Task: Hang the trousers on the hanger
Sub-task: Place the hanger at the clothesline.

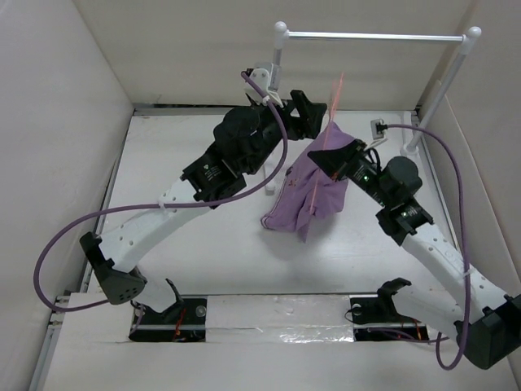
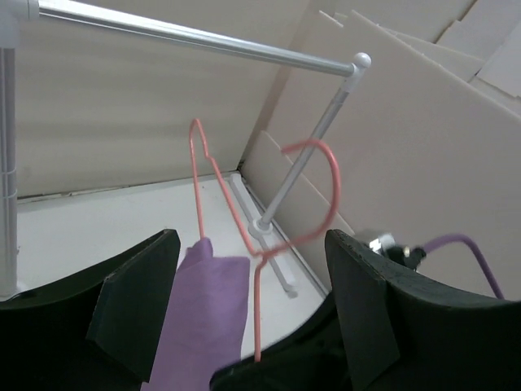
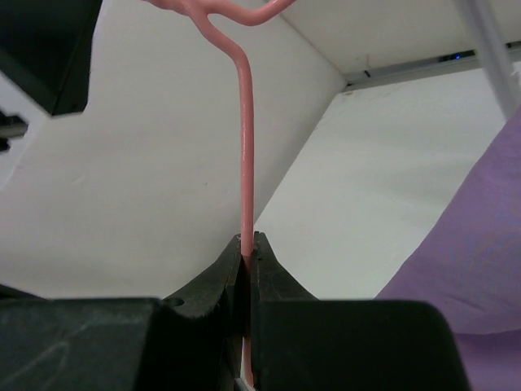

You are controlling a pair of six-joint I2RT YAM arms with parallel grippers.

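The light purple trousers [image 1: 313, 191] hang draped over the pink-red wire hanger [image 1: 335, 96], held up above the table at the back centre. My right gripper [image 1: 348, 167] is shut on a straight part of the hanger wire [image 3: 245, 163]; the cloth [image 3: 476, 261] hangs just to its right. My left gripper [image 1: 312, 114] is open. Its two fingers [image 2: 134, 301] stand wide apart on either side of the hanger's neck and hook [image 2: 330, 175], not touching the wire. A fold of the trousers [image 2: 203, 326] lies beyond them. The waistband does not show.
The white two-post rail stand with silver bar [image 1: 374, 36] stands at the back right, just behind the hanger; its bar [image 2: 203, 37] passes above the hook in the left wrist view. White walls [image 1: 65, 98] enclose the table on the left, back and right.
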